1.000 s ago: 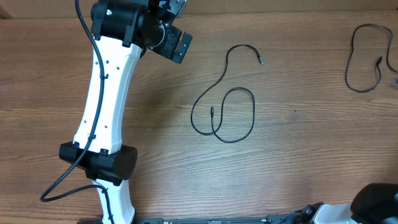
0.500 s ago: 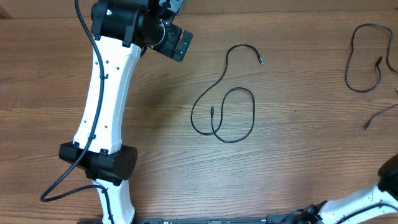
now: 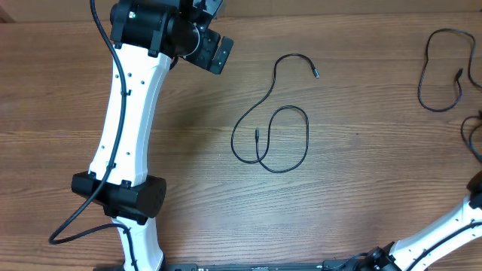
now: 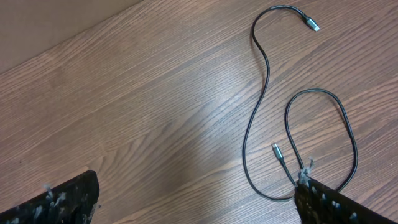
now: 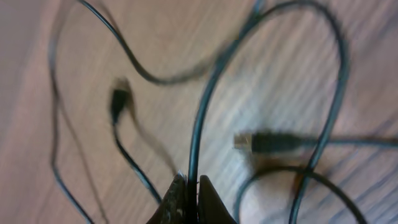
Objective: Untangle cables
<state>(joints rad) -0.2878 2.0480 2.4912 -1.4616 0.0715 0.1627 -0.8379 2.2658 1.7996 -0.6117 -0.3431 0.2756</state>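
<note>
One thin black cable (image 3: pixel 271 129) lies in the middle of the table in a loose loop with both plugs free; it also shows in the left wrist view (image 4: pixel 264 93). My left gripper (image 4: pixel 193 208) is open and empty, hovering up and left of that cable (image 3: pixel 213 47). A second cable (image 3: pixel 440 75) lies at the far right. My right gripper (image 5: pixel 191 194) is shut on a black cable strand (image 5: pixel 200 112); blurred cable loops and two plugs (image 5: pixel 258 143) lie below it. A bit of that strand (image 3: pixel 471 137) shows at the overhead's right edge.
The left arm's white link (image 3: pixel 124 128) stretches along the left of the wooden table. The right arm's white link (image 3: pixel 440 229) comes in at the bottom right corner, its gripper outside the overhead view. The table's far edge (image 4: pixel 56 34) runs behind the left gripper.
The right arm swung out toward the right edge. A cable strand appeared at the right edge and shifted up. The left arm and the middle cable stayed put.
</note>
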